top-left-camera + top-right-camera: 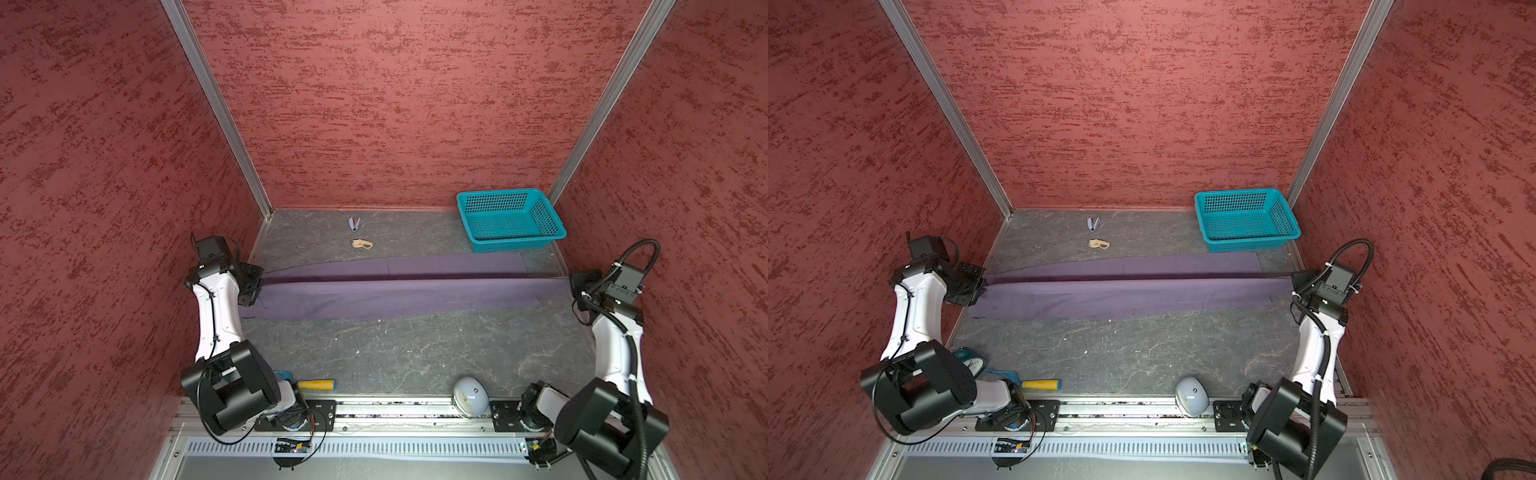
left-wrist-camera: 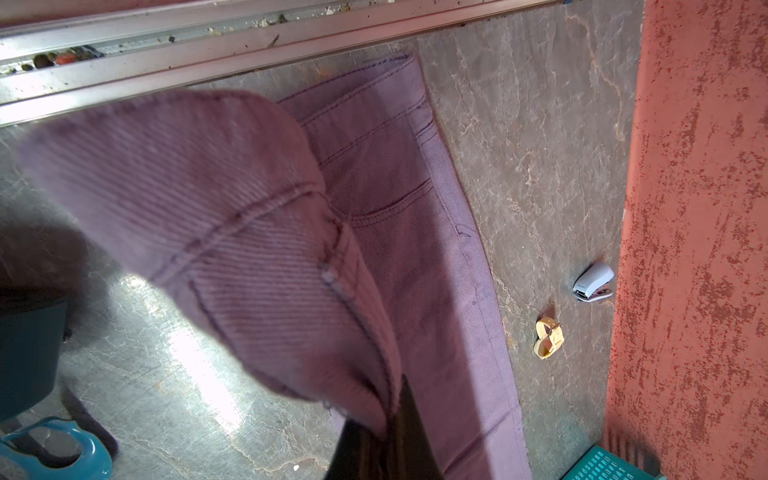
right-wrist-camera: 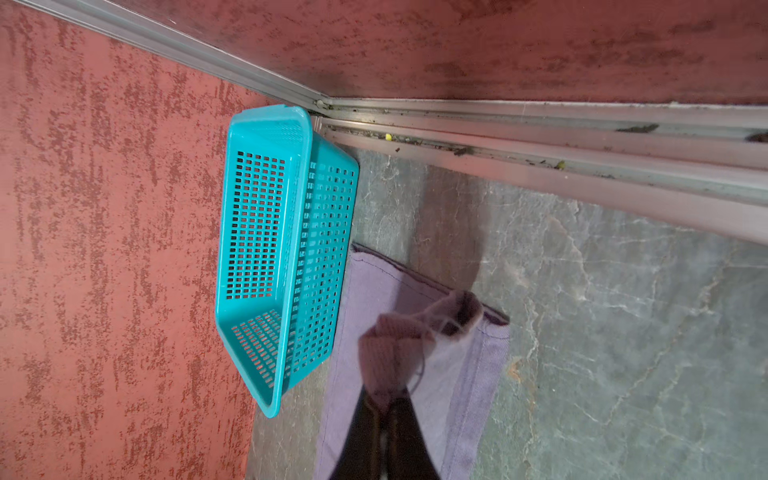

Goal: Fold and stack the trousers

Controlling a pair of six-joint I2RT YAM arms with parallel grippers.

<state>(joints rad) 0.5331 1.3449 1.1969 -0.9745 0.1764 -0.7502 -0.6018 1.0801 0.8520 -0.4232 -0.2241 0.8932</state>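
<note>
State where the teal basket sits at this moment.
In both top views the basket sits in the far right corner of the table, by the back wall, just behind the leg end of the trousers.

Two arms [image 1: 218,307] [image 1: 615,349], one trousers [image 1: 395,297], one basket [image 1: 513,245], one stapler [image 1: 354,223]

Bright glare streaks the table [image 2: 195,357]; nearby trousers [image 2: 187,187] look blurred, probably defocused.

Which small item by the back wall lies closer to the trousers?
The beige one, just beyond the trousers; the grey stapler sits farther back.
</note>
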